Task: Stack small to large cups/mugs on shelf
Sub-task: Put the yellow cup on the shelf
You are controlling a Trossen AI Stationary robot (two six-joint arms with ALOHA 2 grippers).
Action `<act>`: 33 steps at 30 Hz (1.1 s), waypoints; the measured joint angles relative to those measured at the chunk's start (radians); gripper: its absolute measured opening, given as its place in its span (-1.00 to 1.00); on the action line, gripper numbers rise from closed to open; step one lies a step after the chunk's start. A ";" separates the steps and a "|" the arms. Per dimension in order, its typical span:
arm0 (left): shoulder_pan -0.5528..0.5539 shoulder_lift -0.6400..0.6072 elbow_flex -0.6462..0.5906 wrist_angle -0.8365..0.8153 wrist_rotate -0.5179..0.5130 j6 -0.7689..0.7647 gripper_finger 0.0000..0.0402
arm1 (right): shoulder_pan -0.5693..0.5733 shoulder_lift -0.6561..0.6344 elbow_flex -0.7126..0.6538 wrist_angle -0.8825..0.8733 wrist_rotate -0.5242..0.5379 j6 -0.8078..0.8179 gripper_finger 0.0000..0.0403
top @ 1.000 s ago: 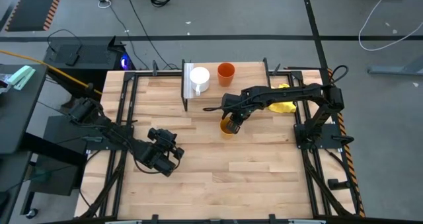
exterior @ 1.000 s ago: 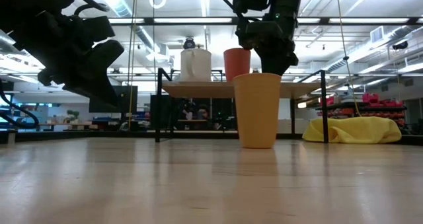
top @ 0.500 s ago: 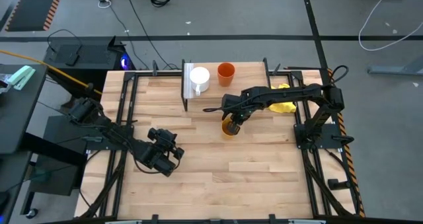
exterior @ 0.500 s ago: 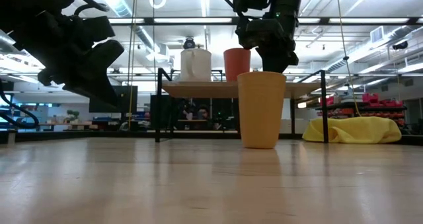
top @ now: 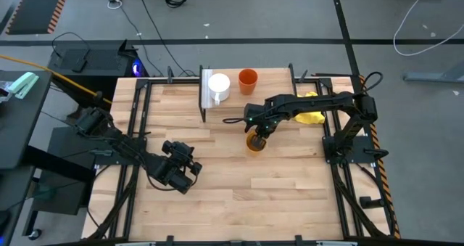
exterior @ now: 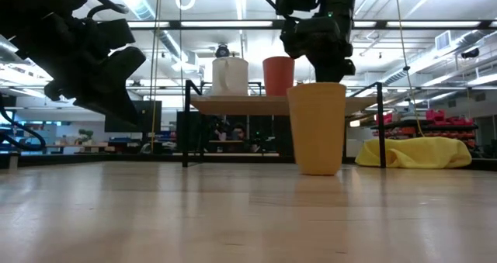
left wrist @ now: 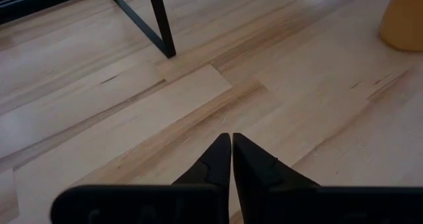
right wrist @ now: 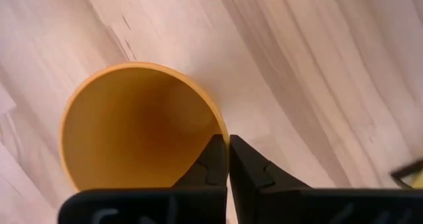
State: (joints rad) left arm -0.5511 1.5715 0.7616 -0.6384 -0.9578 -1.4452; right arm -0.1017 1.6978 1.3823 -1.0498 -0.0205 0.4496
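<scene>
The yellow-orange cup (top: 254, 144) (exterior: 317, 127) stands upright on the tabletop in front of the shelf (exterior: 233, 105) (top: 270, 84). My right gripper (top: 259, 133) (right wrist: 228, 145) is above it, shut on its rim. The white mug (top: 219, 85) (exterior: 231, 75) and the orange-red cup (top: 248, 78) (exterior: 277, 75) stand side by side on the shelf board. My left gripper (top: 190, 175) (left wrist: 231, 141) waits, shut, over the table's near left part, touching nothing. My right gripper pinches the yellow-orange cup's rim (right wrist: 222, 127) from above, pointing down. One finger (right wrist: 210, 164) is inside the cup and the other (right wrist: 250, 168) is outside. The cup stays upright, its base (exterior: 317, 171) at table level in the low view.
A crumpled yellow cloth (top: 310, 115) (exterior: 415, 152) lies right of the shelf near the table's right edge. The shelf's black legs (left wrist: 160, 26) stand on the tabletop. Bare wood (top: 275, 188) spreads over the table's near half.
My right gripper has moved a little toward the table's near and right edges and has closed on the yellow-orange cup's rim. The cup has gone with it, upright, away from the shelf, its base staying at table level.
</scene>
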 joint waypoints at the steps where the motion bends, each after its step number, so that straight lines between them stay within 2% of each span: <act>1: 0.000 0.000 0.000 0.000 0.000 0.000 -0.90 | 0.000 0.000 0.007 -0.018 0.000 0.000 -0.97; 9: 0.000 0.000 0.000 0.000 0.000 0.000 -0.95 | 0.020 0.000 0.141 -0.155 0.049 0.003 -0.98; 16: 0.000 0.000 0.000 0.000 0.000 0.001 -0.89 | 0.035 0.000 0.317 -0.235 0.051 0.010 -0.98; 22: 0.000 0.000 0.000 0.000 0.000 0.023 -0.92 | 0.030 0.000 0.494 -0.432 0.149 0.052 -0.99; 27: 0.000 0.000 0.000 0.000 0.000 0.041 -0.95 | -0.001 0.000 0.641 -0.522 0.195 0.077 -0.99; 33: 0.003 0.000 0.000 0.000 -0.018 0.054 -0.89 | -0.095 -0.001 0.752 -0.521 0.204 0.073 -0.99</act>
State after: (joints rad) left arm -0.5477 1.5715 0.7620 -0.6387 -0.9758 -1.3912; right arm -0.1971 1.6967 2.1340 -1.5710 0.1836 0.5229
